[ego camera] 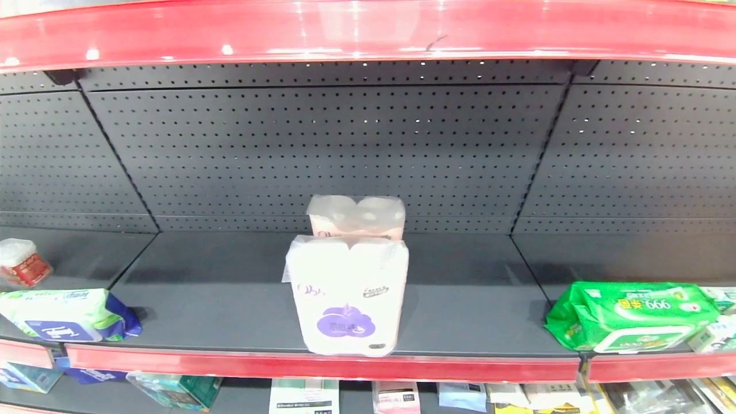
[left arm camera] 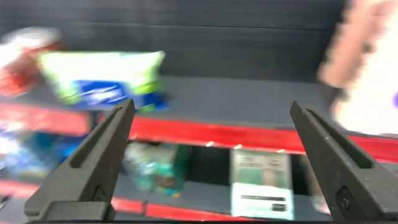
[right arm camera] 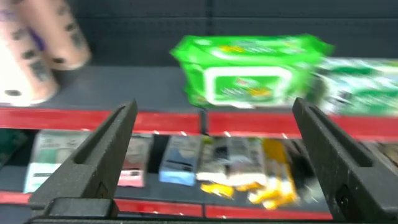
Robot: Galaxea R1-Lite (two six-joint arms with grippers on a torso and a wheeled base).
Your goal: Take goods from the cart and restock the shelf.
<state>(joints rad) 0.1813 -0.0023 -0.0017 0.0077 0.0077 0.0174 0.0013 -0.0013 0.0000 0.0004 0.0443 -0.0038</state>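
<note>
Two packs of toilet rolls stand on the dark shelf [ego camera: 471, 299]. The white pack with a purple mark [ego camera: 347, 294] is at the front edge, and a pinkish pack [ego camera: 356, 216] stands right behind it. My left gripper [left arm camera: 211, 115] is open in front of the shelf's red edge, with the white pack [left arm camera: 367, 81] off to one side. My right gripper [right arm camera: 214, 112] is open too, facing a green wipes pack [right arm camera: 249, 68], with the roll packs [right arm camera: 37, 53] at that view's edge. Nothing lies between either gripper's fingers.
A green wipes pack [ego camera: 629, 315] lies at the shelf's right. A white-and-blue tissue pack [ego camera: 63, 313] and a small red-and-white pack [ego camera: 23, 263] sit at the left. A red shelf [ego camera: 368, 29] overhangs above. The lower shelf [ego camera: 247, 397] holds several packaged goods.
</note>
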